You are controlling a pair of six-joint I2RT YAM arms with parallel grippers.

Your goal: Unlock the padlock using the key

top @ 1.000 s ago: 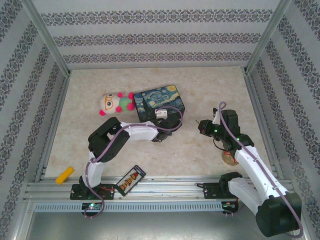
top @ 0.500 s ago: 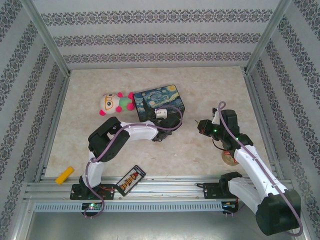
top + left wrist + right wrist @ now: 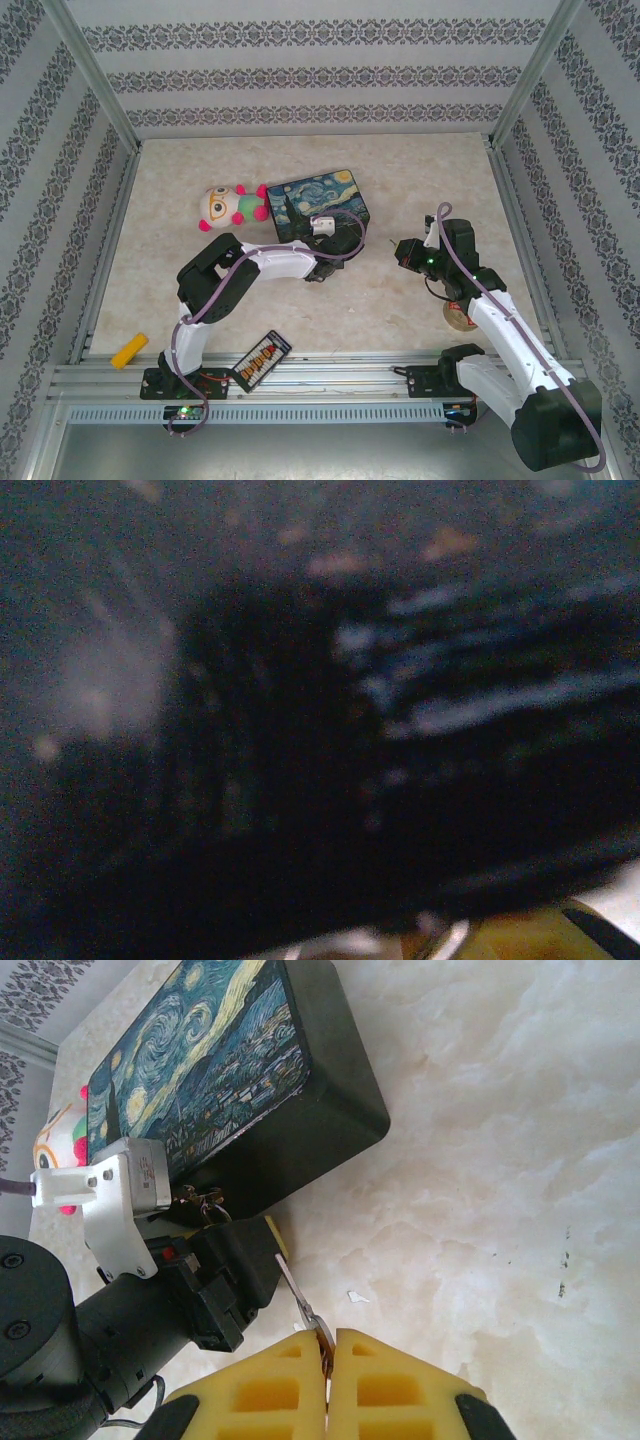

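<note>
So the right gripper (image 3: 327, 1340) is sitting at the bottom middle of the right wrist view with its yellow tips squeezed flat together. They're pinching the key (image 3: 300, 1295), a thin silvery sliver that's poking out from between them and slanting up and to the left. The far end of the key is still well short of the yellow pad of the left gripper (image 3: 262, 1250), which is coming in from the lower left as a black block.

Can't tell whether the left gripper's jaws are apart or clamped. Its tips are tucked in against the box, and the left wrist camera is only giving a dark blur with a brassy smear along the bottom edge.

Just above that gripper, a tiny brownish metal bit with a silver loop is hanging at the near edge of the Starry Night tin box (image 3: 220, 1070). It's looking like the padlock (image 3: 203, 1200), though it's too small to be sure.

The box is lying flat on the marble-look table (image 3: 480, 1160), in the upper left of the frame. In the top view a plush toy (image 3: 228, 206) is lying just left of the box.
</note>
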